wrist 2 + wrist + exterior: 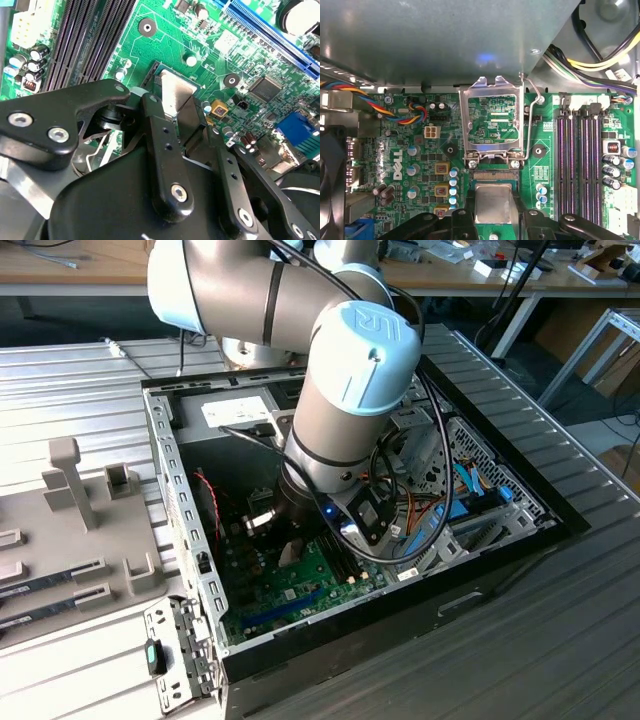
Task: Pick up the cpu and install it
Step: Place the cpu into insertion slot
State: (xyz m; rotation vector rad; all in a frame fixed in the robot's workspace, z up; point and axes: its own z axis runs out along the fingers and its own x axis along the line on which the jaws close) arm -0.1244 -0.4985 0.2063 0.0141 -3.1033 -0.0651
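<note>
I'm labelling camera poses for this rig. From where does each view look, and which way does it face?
Exterior view: off the arm, high up, looking down into the open computer case; the arm shows.
First wrist view: at the wrist, facing the open socket frame; the fingers show.
Second wrist view: at the wrist, looking slantwise along the fingers.
Both wrist views share the cpu between the fingers.

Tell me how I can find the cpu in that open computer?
Look inside the open computer case at the green motherboard. Next to the open metal socket frame, the cpu sits gripped in the black tool. It is the only flat, plain silver square; the memory slots nearby are long and dark.
</note>
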